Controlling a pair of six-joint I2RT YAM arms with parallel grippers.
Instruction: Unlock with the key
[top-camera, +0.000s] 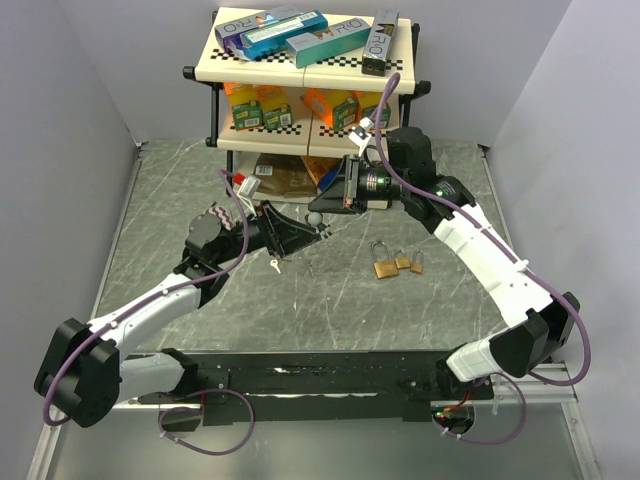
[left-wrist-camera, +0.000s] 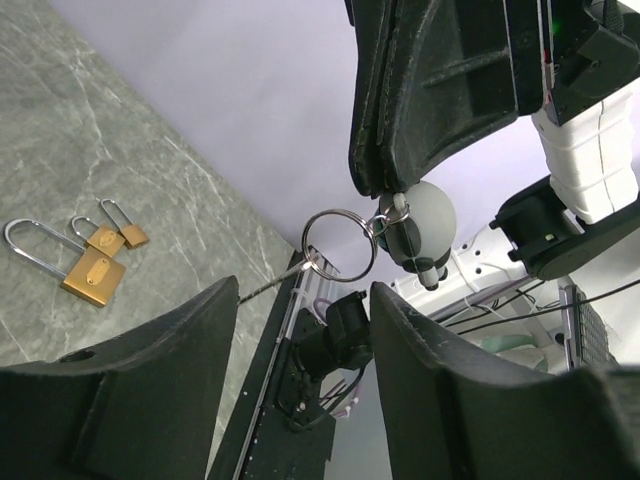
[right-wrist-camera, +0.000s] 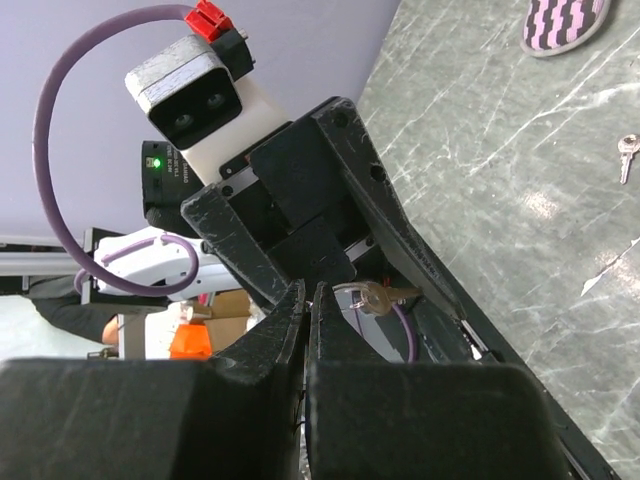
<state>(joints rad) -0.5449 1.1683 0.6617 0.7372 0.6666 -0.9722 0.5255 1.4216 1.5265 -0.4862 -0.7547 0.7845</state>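
Observation:
My right gripper (top-camera: 322, 204) is shut on a key ring (left-wrist-camera: 340, 243) that carries a grey ball (left-wrist-camera: 431, 214) and a brass key (right-wrist-camera: 378, 297). The key hangs off the ring at the tips of my left gripper (left-wrist-camera: 305, 290), whose jaws stand apart with nothing pinched between them. The left gripper (top-camera: 308, 233) points about level to the right, just below and left of the right one. Three brass padlocks lie on the table to the right: a large one (top-camera: 385, 267) and two small ones (top-camera: 403, 263) (top-camera: 416, 264). A second loose key (top-camera: 275, 266) lies under the left gripper.
A three-tier shelf (top-camera: 232, 72) with boxes stands at the back, close behind the right gripper. A brown package (top-camera: 282, 178) lies on its bottom tier. Grey walls close off both sides of the marbled table (top-camera: 180, 190).

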